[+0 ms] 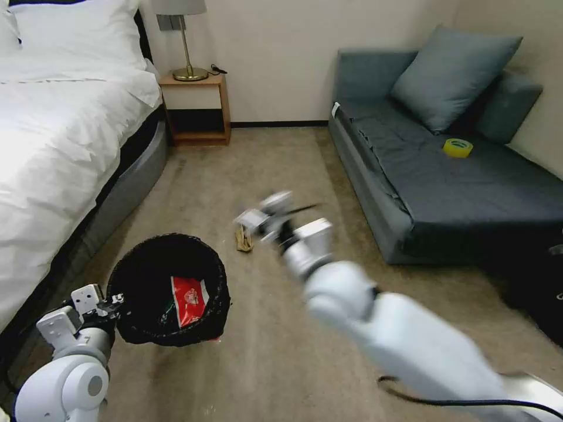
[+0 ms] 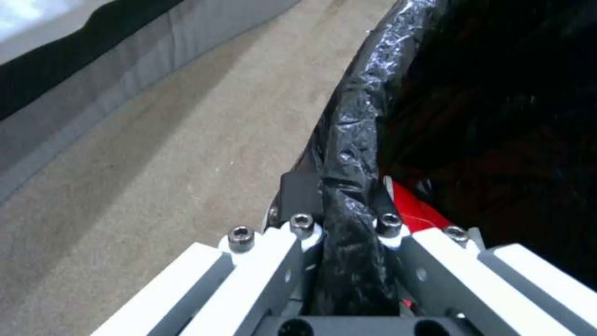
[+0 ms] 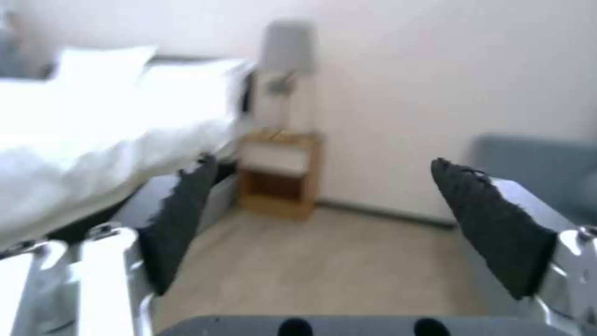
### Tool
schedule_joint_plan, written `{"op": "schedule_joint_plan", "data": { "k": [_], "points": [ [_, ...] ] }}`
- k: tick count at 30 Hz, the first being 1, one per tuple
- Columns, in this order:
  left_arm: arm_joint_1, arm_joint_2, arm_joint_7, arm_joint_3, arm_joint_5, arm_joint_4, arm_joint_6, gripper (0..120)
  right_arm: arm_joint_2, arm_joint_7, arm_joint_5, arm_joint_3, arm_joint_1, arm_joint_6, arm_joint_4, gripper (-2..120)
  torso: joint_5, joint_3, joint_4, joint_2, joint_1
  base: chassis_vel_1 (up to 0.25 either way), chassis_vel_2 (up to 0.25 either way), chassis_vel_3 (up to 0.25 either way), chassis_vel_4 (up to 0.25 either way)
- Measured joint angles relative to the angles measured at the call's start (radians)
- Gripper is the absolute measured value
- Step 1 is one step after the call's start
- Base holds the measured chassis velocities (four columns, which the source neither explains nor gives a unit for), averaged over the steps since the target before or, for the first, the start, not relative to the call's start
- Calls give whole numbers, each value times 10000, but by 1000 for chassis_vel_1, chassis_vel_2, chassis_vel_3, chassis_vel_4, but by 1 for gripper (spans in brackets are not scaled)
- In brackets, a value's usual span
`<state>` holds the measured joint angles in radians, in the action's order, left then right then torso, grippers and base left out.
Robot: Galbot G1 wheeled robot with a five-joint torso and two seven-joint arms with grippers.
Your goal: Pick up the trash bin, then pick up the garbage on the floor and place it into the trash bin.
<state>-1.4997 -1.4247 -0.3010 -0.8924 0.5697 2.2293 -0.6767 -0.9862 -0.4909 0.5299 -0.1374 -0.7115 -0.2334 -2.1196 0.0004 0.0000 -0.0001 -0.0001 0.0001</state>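
Observation:
The trash bin [image 1: 146,275], lined with a crinkly black bag, hangs low at the left beside the bed. My left gripper [image 1: 114,302] is shut on its near rim. The left wrist view shows the left gripper [image 2: 339,193] pinching the folded black bag of the trash bin [image 2: 361,116]. A red snack packet [image 1: 189,299] lies inside the bin, and it also shows as a red snack packet [image 2: 419,212] in the left wrist view. A crumpled tan paper bag [image 1: 243,240] lies on the carpet. My right gripper [image 1: 257,221] is moving high above it, and the right gripper [image 3: 323,163] is open and holds nothing.
A white bed [image 1: 53,146] runs along the left. A wooden nightstand [image 1: 196,108] with a lamp stands at the back wall. A grey sofa [image 1: 457,193] on the right carries a yellow tape roll [image 1: 457,147]. Open carpet [image 1: 264,351] lies between them.

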Motion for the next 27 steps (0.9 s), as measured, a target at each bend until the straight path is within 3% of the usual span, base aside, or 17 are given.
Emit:
{"op": "schedule_joint_plan", "data": {
  "k": [3, 6, 11, 16, 20, 27],
  "points": [
    [-35, 3, 26, -64, -22, 1, 31, 3, 157, 29, -465, 1129, -1197, 238, -576, 95, -1, -1, 1, 1, -1, 0, 0, 0, 0],
    [-69, 26, 85, -102, -65, 1, 65, 3, 45, 176, -1560, 3019, -3875, 646, -1557, 100, -3, -1, -3, 1, -1, 0, 0, 0, 0],
    [-61, 5, 203, -165, -171, -95, 191, 3, -674, 357, -3414, 3872, -6558, 1158, -2125, 100, -5, -2, 0, 1, -1, 0, 0, 0, 0],
    [-58, -52, 252, -184, -174, -81, 229, 3, -1495, 594, -4289, 3700, -7822, 1653, -2219, 100, -3, -2, 0, 1, -1, 0, 0, 0, 0],
    [-51, -107, 267, -213, -171, 4, 231, 3, -2578, 1027, -5295, 3461, -8654, 2720, -1875, 100, -5, -2, 1, 1, -1, 0, 0, 0, 0],
    [-75, -111, 271, -276, -153, 86, 232, 3, -2870, 1168, -5604, 3267, -8826, 3038, -1638, 100, -6, -2, 2, 1, -2, 0, 0, 0, 0]
  ]
}}
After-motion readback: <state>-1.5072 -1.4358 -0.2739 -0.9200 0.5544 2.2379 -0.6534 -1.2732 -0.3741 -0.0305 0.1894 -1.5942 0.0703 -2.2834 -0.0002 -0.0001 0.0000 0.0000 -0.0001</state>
